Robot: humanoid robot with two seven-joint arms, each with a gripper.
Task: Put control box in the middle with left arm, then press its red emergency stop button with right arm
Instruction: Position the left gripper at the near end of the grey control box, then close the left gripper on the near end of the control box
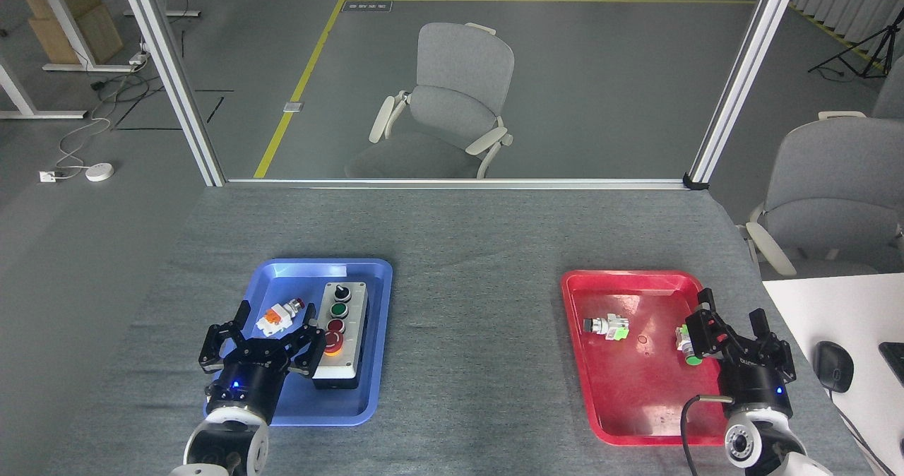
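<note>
The control box is a long light-grey box on a black base, lying in the right half of the blue tray. Along its top run a black knob, a green button, a red button and a larger red emergency stop button on a yellow ring. My left gripper stands open over the tray's left part, its right finger close to the emergency stop button. My right gripper is open over the right side of the red tray.
A small white-and-orange switch part lies in the blue tray just beyond my left fingers. The red tray holds two small button parts. A white desk with a mouse adjoins the table's right edge. Grey cloth lies between the trays.
</note>
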